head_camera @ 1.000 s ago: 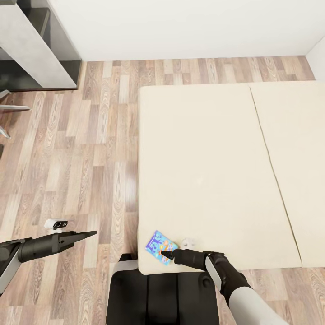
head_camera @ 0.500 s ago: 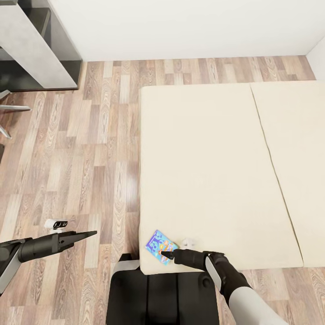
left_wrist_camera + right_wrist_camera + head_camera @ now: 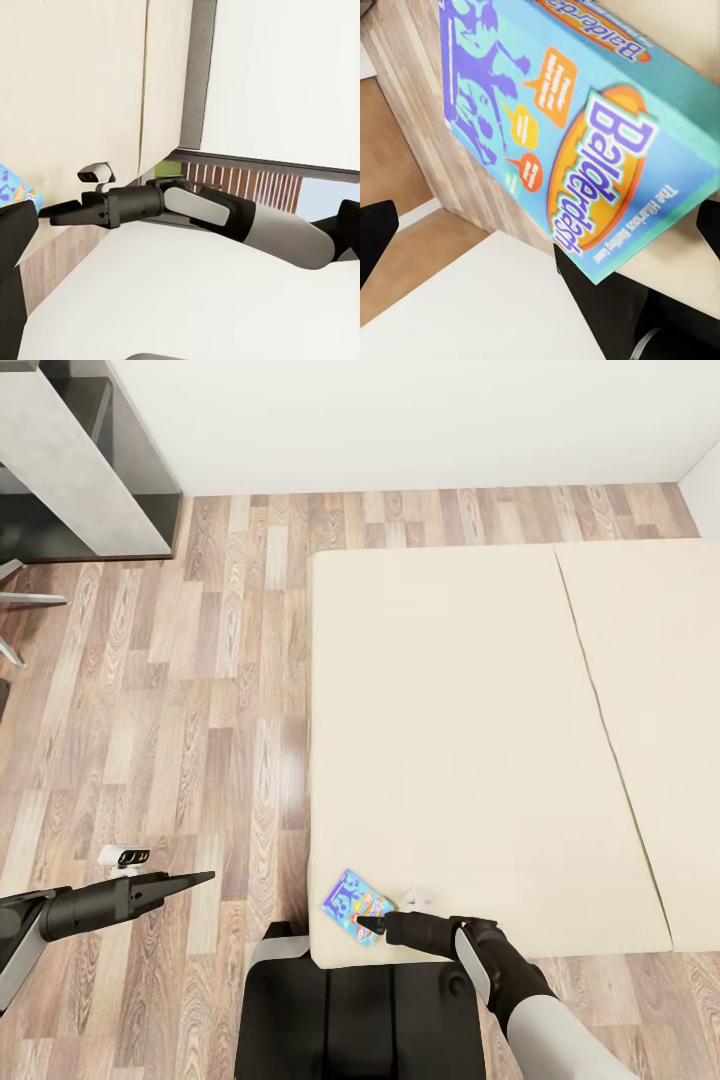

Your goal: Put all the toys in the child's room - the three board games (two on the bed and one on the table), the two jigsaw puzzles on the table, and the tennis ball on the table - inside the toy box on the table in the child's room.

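Observation:
A blue board game [image 3: 356, 905] with orange marks lies flat near the front left corner of the bed [image 3: 450, 710]. My right gripper [image 3: 368, 923] is at the box's near edge. In the right wrist view the board game [image 3: 570, 127] lies between the spread black fingers [image 3: 371, 240], so this gripper is open. The left wrist view catches a corner of the board game [image 3: 11, 187] beside the right gripper [image 3: 49, 214]. My left gripper [image 3: 205, 877] hangs over the floor to the left of the bed, open and holding nothing.
The end of the table [image 3: 60, 460], with a grey top and dark panel, stands at the far left by the white wall. Metal chair legs [image 3: 20, 600] show at the left edge. Wood-plank floor [image 3: 200, 690] lies between table and bed. My dark base [image 3: 360, 1010] is against the bed's front.

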Motion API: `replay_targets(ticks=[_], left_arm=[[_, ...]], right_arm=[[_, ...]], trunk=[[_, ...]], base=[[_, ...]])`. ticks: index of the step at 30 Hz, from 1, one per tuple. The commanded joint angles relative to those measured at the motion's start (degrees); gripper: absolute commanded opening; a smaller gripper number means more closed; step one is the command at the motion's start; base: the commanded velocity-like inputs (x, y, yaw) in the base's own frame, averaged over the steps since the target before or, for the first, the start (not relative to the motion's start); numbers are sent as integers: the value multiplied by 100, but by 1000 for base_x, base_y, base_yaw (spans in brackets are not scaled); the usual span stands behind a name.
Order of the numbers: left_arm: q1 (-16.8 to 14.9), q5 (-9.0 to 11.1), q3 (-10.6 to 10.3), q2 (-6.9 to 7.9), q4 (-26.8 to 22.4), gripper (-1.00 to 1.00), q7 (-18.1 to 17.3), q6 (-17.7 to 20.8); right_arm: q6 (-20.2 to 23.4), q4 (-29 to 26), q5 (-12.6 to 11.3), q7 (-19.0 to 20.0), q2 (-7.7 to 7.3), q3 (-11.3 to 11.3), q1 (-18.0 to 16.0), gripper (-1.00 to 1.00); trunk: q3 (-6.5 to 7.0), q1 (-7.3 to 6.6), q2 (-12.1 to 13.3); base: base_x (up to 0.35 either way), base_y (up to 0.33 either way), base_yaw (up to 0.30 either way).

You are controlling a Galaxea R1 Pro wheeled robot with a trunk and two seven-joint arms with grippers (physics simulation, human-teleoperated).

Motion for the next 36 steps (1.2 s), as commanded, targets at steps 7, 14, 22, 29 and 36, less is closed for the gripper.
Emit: replay_targets(ticks=[7, 14, 22, 29, 36], left_arm=[[-1, -6, -2, 2, -1, 100, -19, 61], [-1, -8, 11, 7, 4, 100, -19, 61], [-1, -3, 107, 8, 15, 100, -19, 61], [-1, -7, 119, 9, 17, 100, -19, 61], [-1, -8, 120, 8, 17, 100, -19, 61]], right_arm=[[59, -4, -26, 17, 7, -38, 0, 100], [70, 4, -26, 17, 7, -38, -1, 100], [74, 4, -31, 16, 9, -57, -1, 100], [102, -3, -37, -5, 10, -62, -38, 100], [124, -12, -43, -25, 15, -63, -103, 100]], trunk=[[-6, 3, -9], [-6, 3, -9], [-6, 3, -9], [-6, 3, -9], [-6, 3, -9]], base=[[0, 0, 0], [0, 0, 0], [0, 0, 0], [0, 0, 0], [0, 0, 0]])
